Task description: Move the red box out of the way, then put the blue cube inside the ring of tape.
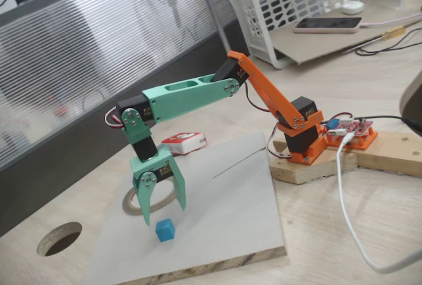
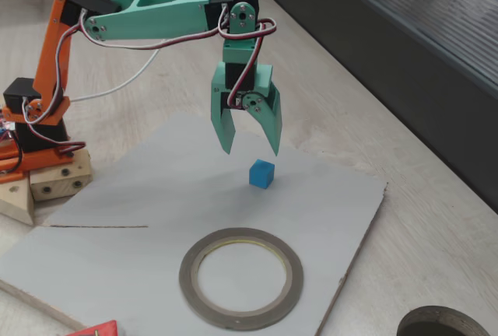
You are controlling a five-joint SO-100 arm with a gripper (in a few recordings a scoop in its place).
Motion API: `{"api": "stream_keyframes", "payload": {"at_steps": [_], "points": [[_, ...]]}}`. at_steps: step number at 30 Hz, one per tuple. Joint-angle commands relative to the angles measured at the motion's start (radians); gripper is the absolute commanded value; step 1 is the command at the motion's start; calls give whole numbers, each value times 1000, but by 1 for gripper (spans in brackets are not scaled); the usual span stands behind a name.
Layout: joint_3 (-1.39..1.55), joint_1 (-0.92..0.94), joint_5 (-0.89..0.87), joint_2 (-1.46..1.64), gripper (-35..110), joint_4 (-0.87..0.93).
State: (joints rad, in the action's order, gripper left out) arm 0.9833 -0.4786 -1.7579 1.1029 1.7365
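In both fixed views the tiny blue cube (image 1: 165, 230) (image 2: 261, 173) rests on the grey board (image 1: 237, 192) (image 2: 156, 196). My green gripper (image 1: 165, 214) (image 2: 250, 149) hangs open just above it, fingers pointing down and straddling nothing. The ring of tape (image 2: 189, 275) lies flat on the board a short way from the cube; in a fixed view the ring of tape (image 1: 131, 202) is partly hidden behind my fingers. The red box (image 1: 184, 142) sits off the board's far edge, and only a corner of the red box (image 2: 98, 328) shows at the bottom of a fixed view.
A round hole (image 1: 59, 238) (image 2: 443, 325) is cut through the wooden tabletop near the board's corner. My orange base (image 1: 303, 141) stands on wooden blocks beside a red circuit board (image 1: 355, 128) and a white cable (image 1: 346, 199). A white basket (image 1: 297, 1) and a phone (image 1: 328, 25) lie further back.
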Motion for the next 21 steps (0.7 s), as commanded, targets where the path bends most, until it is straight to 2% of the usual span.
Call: {"api": "stream_keyframes", "payload": {"at_steps": [1,6,16,21], "points": [[-9,-14,-9,17,51,9],[-12,-15,-9,-92,51,8],[-14,-14,-9,-112,51,6],[-91,-14,-9,-117,51,-80]]}}
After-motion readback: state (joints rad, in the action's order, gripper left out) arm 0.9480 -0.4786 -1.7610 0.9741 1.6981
